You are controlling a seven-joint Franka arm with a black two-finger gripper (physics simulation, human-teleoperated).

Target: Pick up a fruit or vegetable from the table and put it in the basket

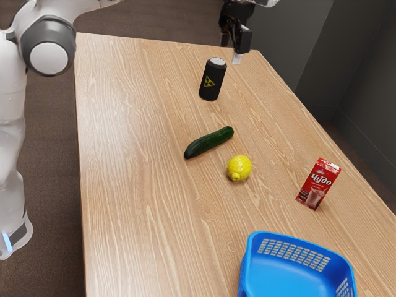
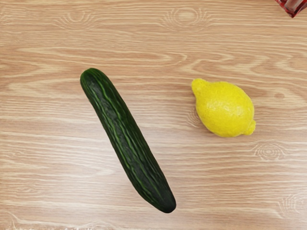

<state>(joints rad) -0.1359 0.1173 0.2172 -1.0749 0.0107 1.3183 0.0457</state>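
High at the top of the exterior view is my black gripper (image 1: 231, 49), its fingers standing apart with nothing between them. A dark green cucumber (image 1: 209, 143) lies on the wooden table (image 1: 136, 204), and a yellow lemon (image 1: 239, 167) rests close beside it, not touching. From my hand's camera the cucumber (image 2: 128, 141) and the lemon (image 2: 224, 109) are both in sight below the hand. The blue basket (image 1: 291, 242) sits at the exterior view's lower right.
A black can (image 1: 211, 79) stands upright beyond the cucumber, toward the gripper's side of the exterior view. A red drink carton (image 1: 318, 184) stands between the lemon and the table's right edge; its corner (image 2: 293, 6) also enters the wrist view.
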